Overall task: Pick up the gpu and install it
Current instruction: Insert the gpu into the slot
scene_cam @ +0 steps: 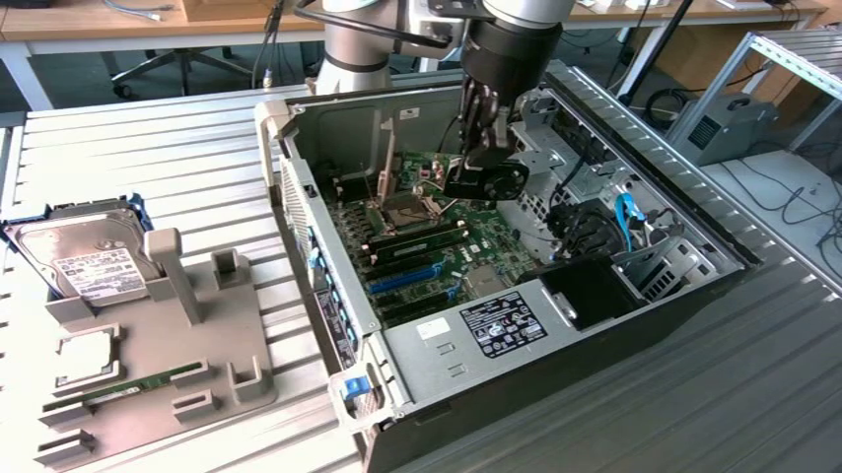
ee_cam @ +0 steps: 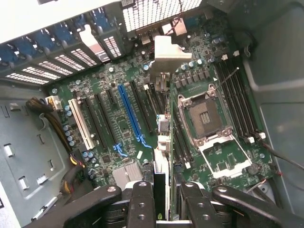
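1. At the exterior view's left: grey holder tray (scene_cam: 145, 365) on the table, hard drive (scene_cam: 82, 261) and RAM stick (scene_cam: 125, 386) in it, well apart from the case.
2. Centre: gripper (scene_cam: 476, 163) closed on the gpu (scene_cam: 476, 180), held edge-down inside the open computer case (scene_cam: 684, 212), above the motherboard (scene_cam: 421, 256).
3. Judged step: carrying to install; needs card edge aligned with a slot, bracket toward the rear openings.
4. Wrist view alone: gpu (ee_cam: 162, 142) edge-on between fingers (ee_cam: 142, 199), near blue slot (ee_cam: 131, 114), beside empty CPU socket (ee_cam: 205, 116).
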`<state>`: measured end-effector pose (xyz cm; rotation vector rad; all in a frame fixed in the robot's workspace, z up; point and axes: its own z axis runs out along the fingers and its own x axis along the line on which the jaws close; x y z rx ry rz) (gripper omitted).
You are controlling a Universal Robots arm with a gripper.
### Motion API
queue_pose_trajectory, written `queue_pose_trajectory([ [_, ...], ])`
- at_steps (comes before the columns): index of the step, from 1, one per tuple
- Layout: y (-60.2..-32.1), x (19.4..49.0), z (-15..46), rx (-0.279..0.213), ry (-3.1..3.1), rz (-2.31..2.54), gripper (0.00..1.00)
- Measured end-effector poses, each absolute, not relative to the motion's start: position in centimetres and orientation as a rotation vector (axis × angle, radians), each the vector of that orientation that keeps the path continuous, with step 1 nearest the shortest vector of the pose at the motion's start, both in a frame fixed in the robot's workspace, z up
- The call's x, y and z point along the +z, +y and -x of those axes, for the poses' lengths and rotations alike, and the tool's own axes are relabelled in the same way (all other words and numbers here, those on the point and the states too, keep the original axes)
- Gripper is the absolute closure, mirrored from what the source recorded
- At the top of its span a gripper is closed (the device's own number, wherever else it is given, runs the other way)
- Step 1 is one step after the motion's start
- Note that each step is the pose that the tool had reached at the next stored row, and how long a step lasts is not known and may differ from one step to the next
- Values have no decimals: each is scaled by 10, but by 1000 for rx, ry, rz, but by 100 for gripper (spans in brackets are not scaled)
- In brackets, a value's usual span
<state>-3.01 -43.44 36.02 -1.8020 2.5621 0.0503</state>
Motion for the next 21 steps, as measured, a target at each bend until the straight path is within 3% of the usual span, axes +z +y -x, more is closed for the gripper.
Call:
queue_pose_trajectory([
  [21, -434, 360, 30, 51, 2474, 1924, 74],
])
